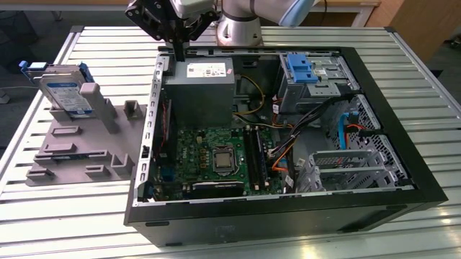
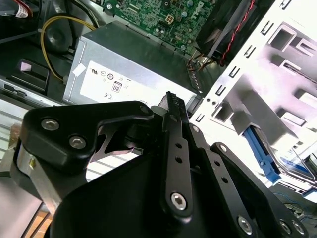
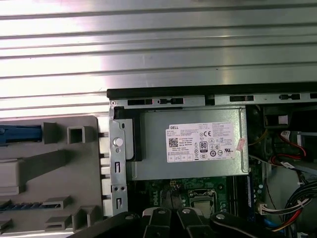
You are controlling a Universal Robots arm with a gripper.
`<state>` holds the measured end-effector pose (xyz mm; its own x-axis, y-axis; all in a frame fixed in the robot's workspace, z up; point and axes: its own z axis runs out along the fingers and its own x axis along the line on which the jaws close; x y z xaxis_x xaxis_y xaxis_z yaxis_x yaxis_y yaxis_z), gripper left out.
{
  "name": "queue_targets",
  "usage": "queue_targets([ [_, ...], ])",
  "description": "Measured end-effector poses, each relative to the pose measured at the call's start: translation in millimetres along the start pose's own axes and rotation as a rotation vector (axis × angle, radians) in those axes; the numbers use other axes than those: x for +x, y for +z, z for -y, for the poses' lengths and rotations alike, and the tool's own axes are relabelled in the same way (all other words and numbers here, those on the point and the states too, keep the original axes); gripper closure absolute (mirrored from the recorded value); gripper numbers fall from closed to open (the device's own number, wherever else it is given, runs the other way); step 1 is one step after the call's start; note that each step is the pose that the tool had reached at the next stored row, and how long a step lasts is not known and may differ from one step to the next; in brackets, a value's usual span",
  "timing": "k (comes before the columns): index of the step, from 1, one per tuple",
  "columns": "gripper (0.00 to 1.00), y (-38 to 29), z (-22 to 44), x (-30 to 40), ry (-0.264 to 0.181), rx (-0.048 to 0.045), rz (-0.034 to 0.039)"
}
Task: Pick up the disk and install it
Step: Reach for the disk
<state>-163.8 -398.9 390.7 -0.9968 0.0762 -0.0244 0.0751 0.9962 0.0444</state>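
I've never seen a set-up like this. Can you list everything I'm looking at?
Disk: one, silver-grey in a blue carrier, standing on edge in the fixture, at the exterior view's left.
Fixture: one, grey, on the table beside the case.
Computer case: one, black, lying open.
Power supply: one, grey, inside the case, on the arm's side.
Motherboard: one, green, on the case floor.
Bracket: one, blue, inside the case, toward the exterior view's right.
Drive cage: one, bare metal, inside the case.
Table: one, silver, slatted.
Robot arm: one, pale grey, behind the case.
Gripper: one, black, jaws shut and empty, by the power supply.
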Motion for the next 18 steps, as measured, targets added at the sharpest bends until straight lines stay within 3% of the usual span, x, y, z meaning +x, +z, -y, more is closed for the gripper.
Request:
queue_targets([
  [18,0.89,0.5,0.6,7.5,0.0,0.0,0.0],
])
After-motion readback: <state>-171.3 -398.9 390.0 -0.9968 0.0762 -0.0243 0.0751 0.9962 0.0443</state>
